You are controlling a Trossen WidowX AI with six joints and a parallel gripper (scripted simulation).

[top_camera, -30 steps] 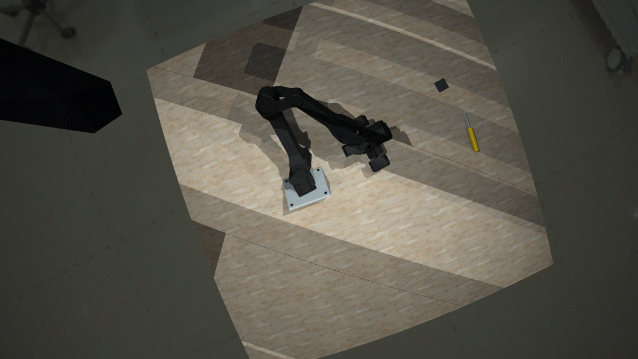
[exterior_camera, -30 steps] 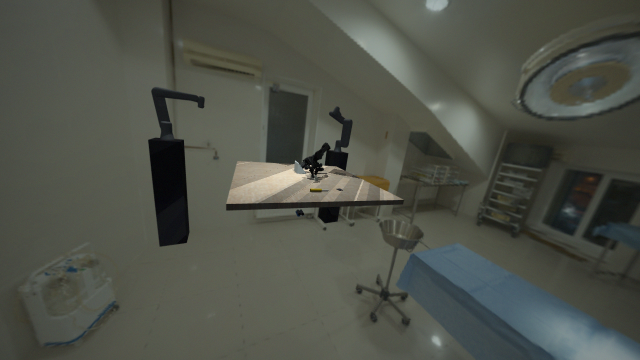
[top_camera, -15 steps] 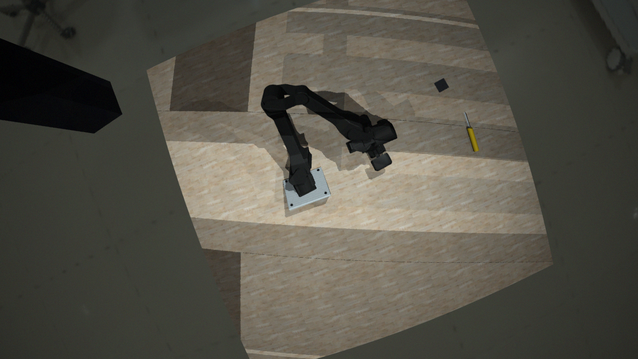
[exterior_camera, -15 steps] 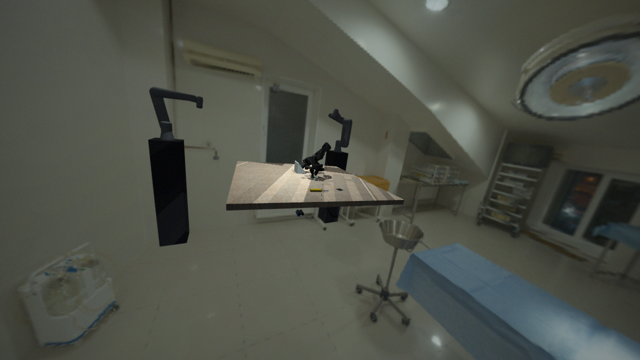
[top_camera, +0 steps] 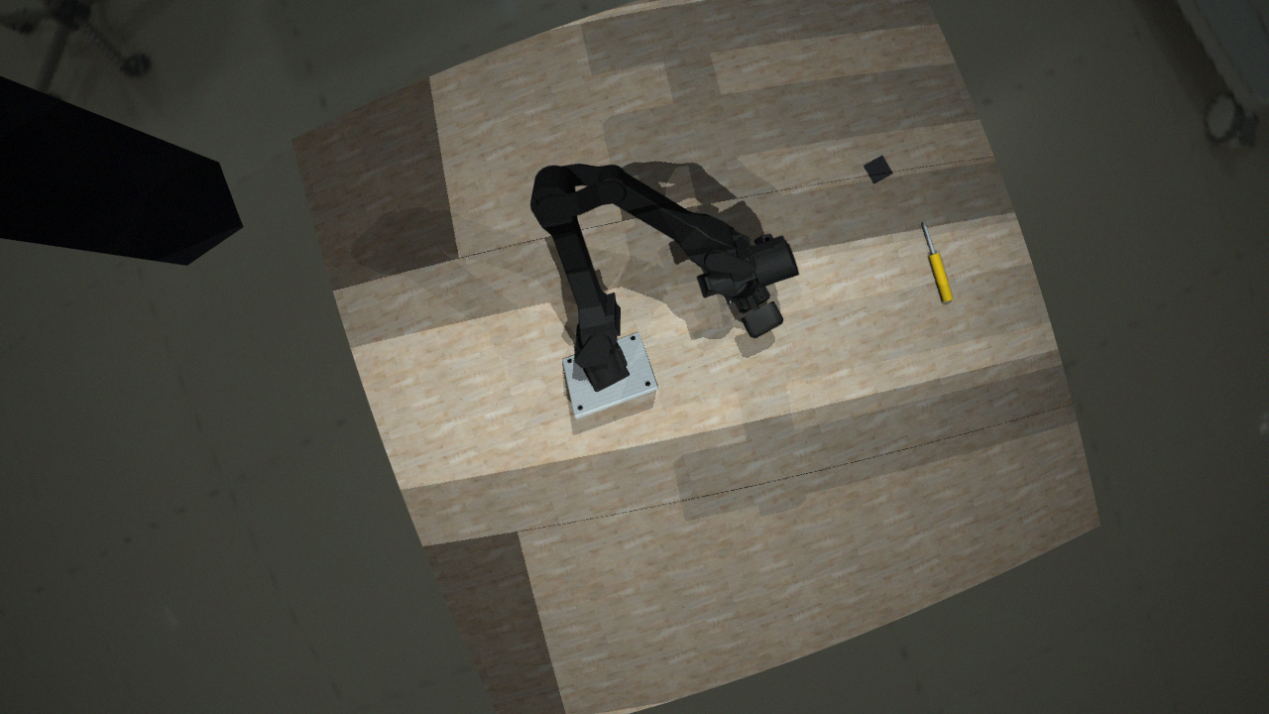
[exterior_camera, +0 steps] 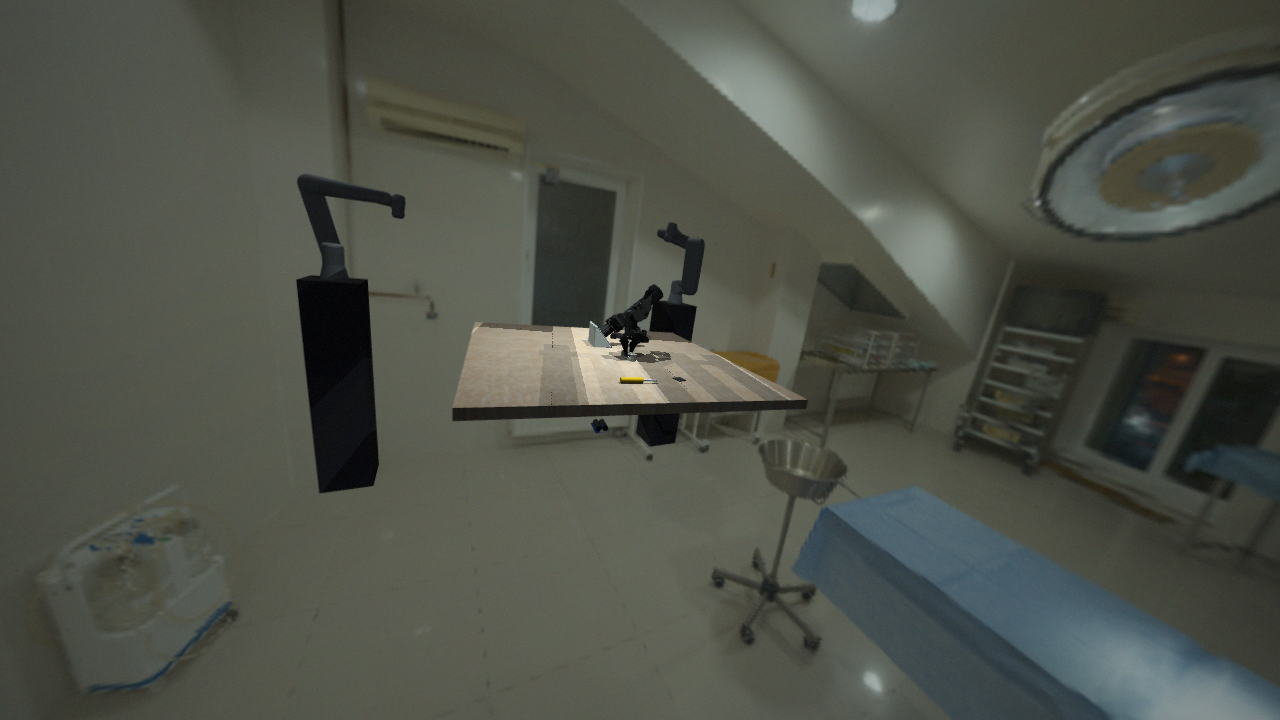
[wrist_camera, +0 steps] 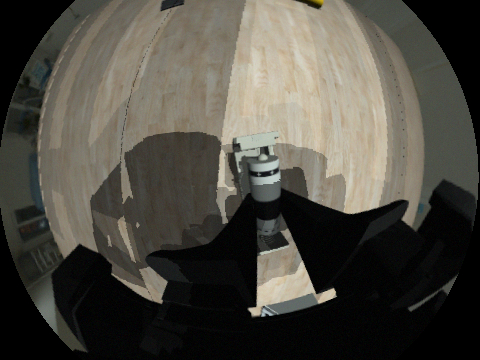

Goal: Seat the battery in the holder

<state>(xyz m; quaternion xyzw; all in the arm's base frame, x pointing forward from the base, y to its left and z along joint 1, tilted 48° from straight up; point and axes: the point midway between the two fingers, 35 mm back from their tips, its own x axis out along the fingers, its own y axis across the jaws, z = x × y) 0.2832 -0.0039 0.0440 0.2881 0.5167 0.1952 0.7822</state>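
On the wooden table, a yellow-handled screwdriver (top_camera: 941, 278) (exterior_camera: 631, 380) (wrist_camera: 314, 2) is lying near a small dark square (top_camera: 877, 170) (exterior_camera: 679, 378) (wrist_camera: 172, 4), the two sitting apart, while a metal basin (exterior_camera: 802, 470) is standing beyond the table's edge.
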